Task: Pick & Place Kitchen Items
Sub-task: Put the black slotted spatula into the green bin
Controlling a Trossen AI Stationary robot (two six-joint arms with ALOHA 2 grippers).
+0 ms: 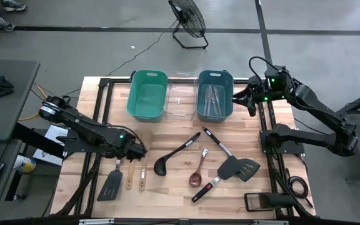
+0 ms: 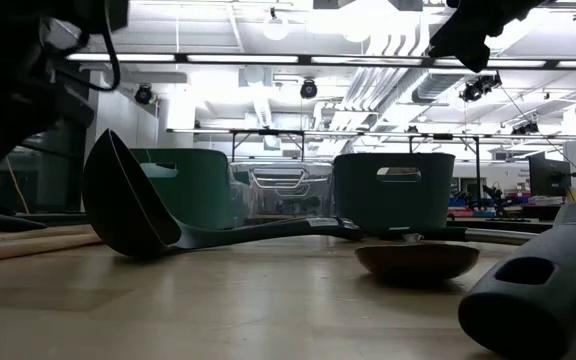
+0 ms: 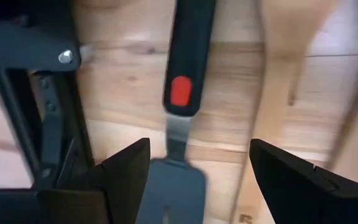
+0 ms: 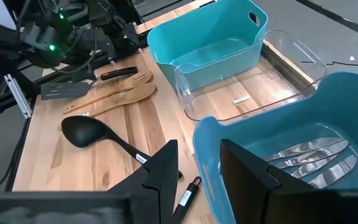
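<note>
Hovering open, left tool (image 3: 197, 171) straddles black spatula (image 3: 188, 68)

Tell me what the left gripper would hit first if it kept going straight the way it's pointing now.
Probably the black spatula with the red-marked handle. The left gripper is open directly over it, one finger on each side of the neck. Beneath that is the wooden table. The depth between them is unclear.
</note>
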